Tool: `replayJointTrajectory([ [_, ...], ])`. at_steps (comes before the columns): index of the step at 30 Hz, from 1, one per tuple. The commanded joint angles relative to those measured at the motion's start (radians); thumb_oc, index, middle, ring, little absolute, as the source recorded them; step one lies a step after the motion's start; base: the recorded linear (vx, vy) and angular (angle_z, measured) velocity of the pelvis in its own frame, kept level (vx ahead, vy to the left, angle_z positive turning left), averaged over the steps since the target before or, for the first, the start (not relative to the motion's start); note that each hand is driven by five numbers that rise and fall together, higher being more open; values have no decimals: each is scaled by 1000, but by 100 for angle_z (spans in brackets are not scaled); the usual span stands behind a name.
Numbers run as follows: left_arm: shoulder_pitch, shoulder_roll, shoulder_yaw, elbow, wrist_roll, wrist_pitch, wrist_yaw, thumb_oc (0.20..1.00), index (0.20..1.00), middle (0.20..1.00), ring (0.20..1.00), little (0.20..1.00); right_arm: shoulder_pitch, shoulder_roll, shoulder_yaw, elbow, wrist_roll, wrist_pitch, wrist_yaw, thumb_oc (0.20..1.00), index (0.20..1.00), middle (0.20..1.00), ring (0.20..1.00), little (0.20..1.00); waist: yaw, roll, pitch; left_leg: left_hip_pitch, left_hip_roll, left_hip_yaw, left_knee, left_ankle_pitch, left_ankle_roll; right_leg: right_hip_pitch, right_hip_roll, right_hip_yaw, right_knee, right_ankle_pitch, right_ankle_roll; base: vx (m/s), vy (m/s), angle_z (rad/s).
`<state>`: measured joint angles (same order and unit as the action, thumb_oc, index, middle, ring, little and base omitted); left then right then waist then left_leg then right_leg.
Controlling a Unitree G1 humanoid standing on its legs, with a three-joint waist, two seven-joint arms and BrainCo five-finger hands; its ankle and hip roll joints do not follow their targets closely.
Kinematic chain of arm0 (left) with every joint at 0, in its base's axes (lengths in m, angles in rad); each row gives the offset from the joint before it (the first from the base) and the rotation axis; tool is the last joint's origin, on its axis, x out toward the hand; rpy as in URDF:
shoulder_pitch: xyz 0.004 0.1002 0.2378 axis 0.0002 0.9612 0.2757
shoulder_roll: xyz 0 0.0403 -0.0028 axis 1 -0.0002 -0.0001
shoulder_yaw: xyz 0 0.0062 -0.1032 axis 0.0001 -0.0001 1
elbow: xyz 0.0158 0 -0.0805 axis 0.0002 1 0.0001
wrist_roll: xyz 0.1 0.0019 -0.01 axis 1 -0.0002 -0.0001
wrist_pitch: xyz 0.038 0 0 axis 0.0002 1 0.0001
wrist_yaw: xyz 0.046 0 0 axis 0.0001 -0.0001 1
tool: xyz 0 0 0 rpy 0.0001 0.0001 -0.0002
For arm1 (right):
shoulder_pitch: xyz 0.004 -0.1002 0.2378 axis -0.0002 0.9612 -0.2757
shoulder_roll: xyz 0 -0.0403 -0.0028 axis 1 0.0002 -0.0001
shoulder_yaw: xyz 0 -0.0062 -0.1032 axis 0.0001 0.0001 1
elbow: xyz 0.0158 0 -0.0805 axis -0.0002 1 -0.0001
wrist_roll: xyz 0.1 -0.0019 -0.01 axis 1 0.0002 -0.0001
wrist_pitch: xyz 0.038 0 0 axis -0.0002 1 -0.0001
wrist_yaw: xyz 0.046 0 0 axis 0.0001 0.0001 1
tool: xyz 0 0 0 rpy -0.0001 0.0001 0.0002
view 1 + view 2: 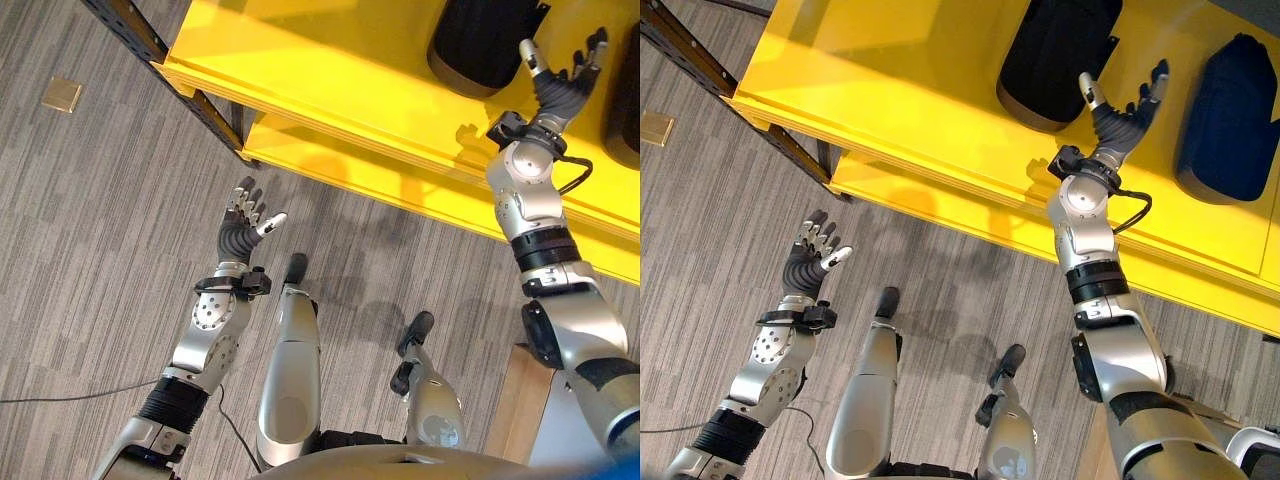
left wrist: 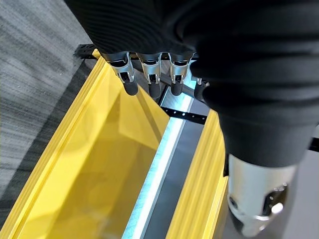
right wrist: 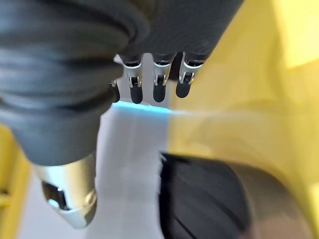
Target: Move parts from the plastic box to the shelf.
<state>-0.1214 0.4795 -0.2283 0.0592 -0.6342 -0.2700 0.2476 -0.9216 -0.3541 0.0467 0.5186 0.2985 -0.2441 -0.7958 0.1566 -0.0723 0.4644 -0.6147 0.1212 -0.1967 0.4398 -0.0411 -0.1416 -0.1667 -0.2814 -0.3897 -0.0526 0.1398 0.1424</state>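
A black rounded part [image 1: 1055, 60] lies on the yellow shelf [image 1: 890, 90], and a dark blue part [image 1: 1230, 120] lies further right on it. My right hand [image 1: 1120, 115] is raised over the shelf between the two parts, open, fingers spread, holding nothing. In the right wrist view its straight fingers [image 3: 159, 84] point past the black part [image 3: 214, 199], apart from it. My left hand [image 1: 245, 225] hovers over the carpet in front of the shelf's lower yellow board [image 1: 400, 180], open and empty. The left wrist view looks along its fingers [image 2: 149, 74] at the yellow shelf [image 2: 89, 164].
A black shelf upright [image 1: 130, 25] runs along the shelf's left end. A brass floor plate [image 1: 62, 95] sits in the grey carpet at far left. A wooden edge [image 1: 515, 400] shows at lower right beside my right arm.
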Motion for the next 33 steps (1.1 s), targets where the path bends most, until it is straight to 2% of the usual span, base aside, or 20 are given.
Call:
replayJointTrajectory([
  [1, 14, -24, 22, -74, 66, -50, 12, 1000, 1000, 1000, 1000, 1000, 40, -47, -87, -190, -136, -23, -65, 1000, 1000, 1000, 1000, 1000, 16, 38, 6, 130, -33, 117, -159, 14, 96, 37, 13, 28, 164, -129, 15, 0, 0, 0],
  [8, 33, -26, 43, -89, 86, -45, 8, 1000, 1000, 1000, 1000, 1000, 149, 9, -111, -445, -266, -16, -58, 1000, 1000, 1000, 1000, 1000, 4, 31, -7, 141, -28, 118, -159, 17, 96, 35, 11, 35, 178, -136, 12, -9, -4, 0],
  [13, 50, -34, 65, -89, 99, -43, -2, 1000, 1000, 1000, 1000, 1000, 317, 51, -87, -601, -281, -59, 38, 1000, 1000, 1000, 1000, 1000, -10, 24, -20, 163, -18, 121, -170, 26, 92, 44, 12, 43, 181, -140, 10, -30, -33, -5],
  [14, 62, -39, 76, -84, 106, -43, -15, 1000, 1000, 1000, 1000, 1000, 448, 63, -90, -666, -296, -79, 89, 1000, 1000, 1000, 1000, 1000, -25, 17, -35, 188, -7, 120, -190, 38, 87, 55, 16, 45, 177, -144, 9, -24, -71, -10],
  [19, 80, -55, 76, -71, 117, -43, -46, 1000, 1000, 1000, 1000, 1000, 615, 68, -89, -718, -295, -93, 175, 1000, 1000, 1000, 1000, 1000, -48, 14, -72, 229, 10, 119, -237, 70, 79, 80, 26, 51, 155, -140, 8, -4, -55, -4],
  [20, 88, -64, 77, -62, 118, -41, -61, 1000, 1000, 1000, 1000, 1000, 687, 62, -106, -736, -284, -98, 208, 1000, 1000, 1000, 1000, 1000, -64, 13, -94, 261, 26, 122, -277, 92, 72, 95, 35, 58, 139, -142, 7, 12, -83, -1],
  [22, 93, -67, 78, -55, 120, -40, -69, 1000, 1000, 1000, 1000, 1000, 712, 57, -114, -739, -284, -97, 221, 1000, 1000, 1000, 1000, 1000, -69, 12, -106, 271, 31, 125, -293, 103, 69, 103, 40, 56, 130, -142, 7, 9, -65, -8],
  [24, 109, -75, 86, -44, 130, -38, -90, 1000, 1000, 1000, 1000, 1000, 794, 59, -145, -762, -279, -100, 264, 1000, 1000, 1000, 1000, 1000, -90, 13, -149, 311, 64, 133, -340, 132, 51, 126, 58, 56, 116, -152, 7, 1, -111, -16],
  [25, 112, -75, 86, -45, 130, -38, -90, 1000, 1000, 1000, 1000, 1000, 798, 60, -145, -765, -278, -99, 266, 1000, 1000, 1000, 1000, 1000, -89, 14, -150, 314, 65, 133, -344, 133, 50, 127, 60, 57, 115, -153, 6, 20, -127, -10],
  [28, 121, -83, 87, -31, 136, -37, -107, 1000, 1000, 1000, 1000, 1000, 852, 46, -151, -756, -293, -92, 296, 1000, 1000, 1000, 1000, 1000, -107, 22, -180, 354, 98, 140, -360, 146, 39, 137, 81, 74, 145, -191, -10, 6, -71, -15],
  [33, 134, -94, 83, -19, 141, -35, -123, 1000, 1000, 1000, 1000, 1000, 905, 28, -151, -746, -310, -81, 340, 1000, 1000, 1000, 1000, 1000, -127, 34, -195, 395, 131, 145, -362, 150, 36, 137, 108, 100, 209, -241, -35, -10, -82, -13],
])
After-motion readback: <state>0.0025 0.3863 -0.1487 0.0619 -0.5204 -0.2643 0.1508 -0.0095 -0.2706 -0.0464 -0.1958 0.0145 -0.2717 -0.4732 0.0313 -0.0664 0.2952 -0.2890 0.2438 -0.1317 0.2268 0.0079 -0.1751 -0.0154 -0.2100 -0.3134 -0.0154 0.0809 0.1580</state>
